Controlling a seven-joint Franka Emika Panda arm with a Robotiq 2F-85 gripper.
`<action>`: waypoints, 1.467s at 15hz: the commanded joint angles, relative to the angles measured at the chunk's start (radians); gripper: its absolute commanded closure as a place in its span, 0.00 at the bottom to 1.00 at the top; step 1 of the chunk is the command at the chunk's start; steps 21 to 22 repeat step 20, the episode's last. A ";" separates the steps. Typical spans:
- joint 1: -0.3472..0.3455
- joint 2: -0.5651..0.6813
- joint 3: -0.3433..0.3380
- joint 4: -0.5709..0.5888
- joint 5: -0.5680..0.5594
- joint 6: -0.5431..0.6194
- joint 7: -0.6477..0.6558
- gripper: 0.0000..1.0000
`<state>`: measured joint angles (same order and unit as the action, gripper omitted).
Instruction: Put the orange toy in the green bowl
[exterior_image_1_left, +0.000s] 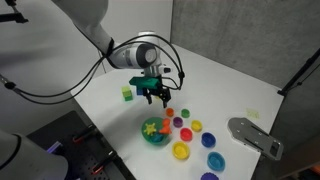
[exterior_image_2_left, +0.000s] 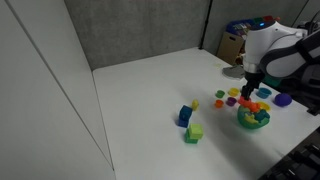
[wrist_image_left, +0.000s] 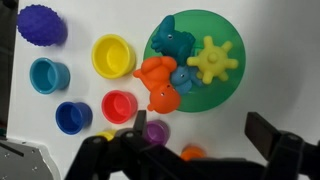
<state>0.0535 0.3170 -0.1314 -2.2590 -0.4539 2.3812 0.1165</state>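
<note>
My tool (exterior_image_1_left: 155, 97) hangs just above the white surface (exterior_image_1_left: 230, 80), its fingers (wrist_image_left: 285, 150) spread wide with nothing held between them. The orange toy (wrist_image_left: 158, 88) is not in my grasp. It lies a little beyond my fingertips, at the rim of the green bowl (wrist_image_left: 200, 20) on the side nearest the tool. From the wrist view I cannot tell whether it sits wholly inside or partly on the edge. It touches a small blue piece (wrist_image_left: 183, 80), and farther from the tool the bowl also holds a teal toy (wrist_image_left: 175, 40) and a yellow spiky toy (wrist_image_left: 211, 60). Directly under the tool, within the span of the fingers, a small orange thing (wrist_image_left: 192, 153) shows, too little of it for me to tell what it is. A purple cup (wrist_image_left: 155, 130) stands just beside it. Next come a red cup (wrist_image_left: 118, 105) and a yellow cup (wrist_image_left: 113, 55), both close to the bowl. A green cube (exterior_image_1_left: 127, 94) sits apart on the far side of the tool from the cups.
</note>
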 joint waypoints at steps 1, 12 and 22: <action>-0.014 -0.109 0.047 -0.015 0.093 -0.076 -0.032 0.00; -0.051 -0.374 0.083 0.037 0.443 -0.368 -0.113 0.00; -0.068 -0.445 0.083 0.034 0.445 -0.380 -0.125 0.00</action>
